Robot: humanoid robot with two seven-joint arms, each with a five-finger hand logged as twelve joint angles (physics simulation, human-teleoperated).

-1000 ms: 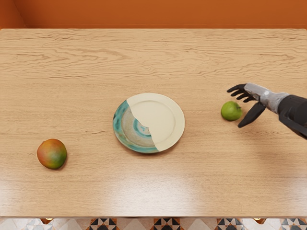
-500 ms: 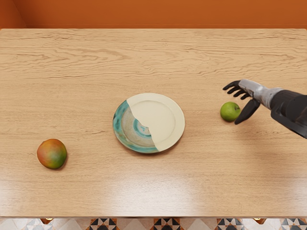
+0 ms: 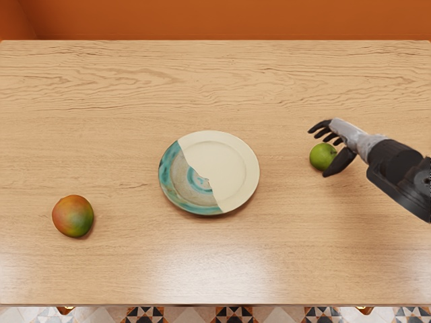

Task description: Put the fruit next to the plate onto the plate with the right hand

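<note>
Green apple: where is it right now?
Head view: the green apple sits on the table to the right of the plate, apart from it, with the open right hand close at its right side.

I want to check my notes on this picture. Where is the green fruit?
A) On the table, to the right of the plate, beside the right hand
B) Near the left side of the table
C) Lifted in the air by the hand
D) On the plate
A: the green fruit lies on the table, right of the plate, with the open right hand beside it, not yet closed on it.
</note>
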